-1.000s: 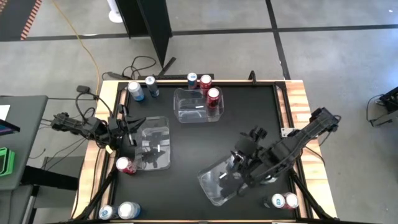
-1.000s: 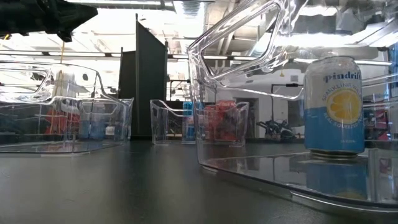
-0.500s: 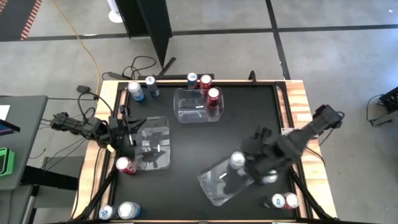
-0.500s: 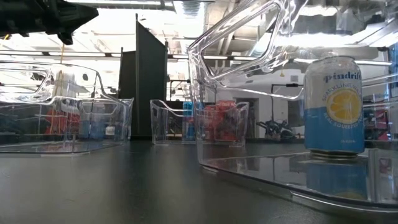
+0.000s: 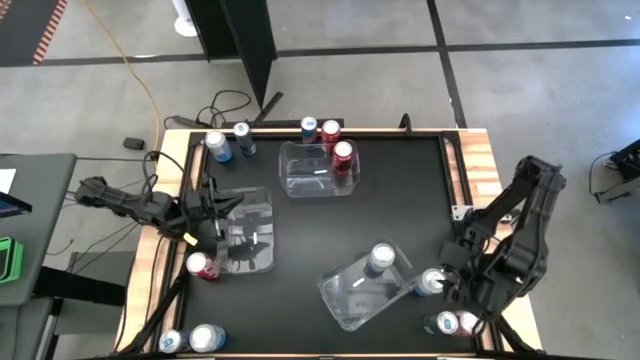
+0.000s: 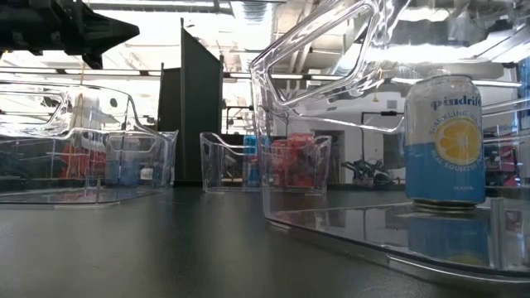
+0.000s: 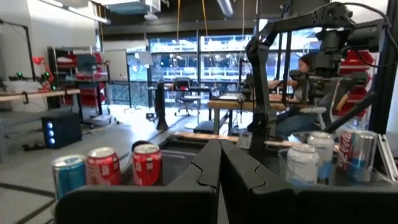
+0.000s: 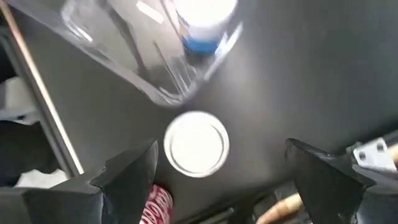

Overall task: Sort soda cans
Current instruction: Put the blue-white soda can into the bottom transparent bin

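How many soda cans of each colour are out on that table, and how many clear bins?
Red cans: 4
Blue or silver-blue cans: 8
Clear plastic bins: 3
Total: 12 cans and 3 bins, 15 things.

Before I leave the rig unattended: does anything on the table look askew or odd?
Only the clear plastic bin holding one light-blue can: it sits skewed to the black table's edges, unlike the other two bins. Nothing spilled or toppled.
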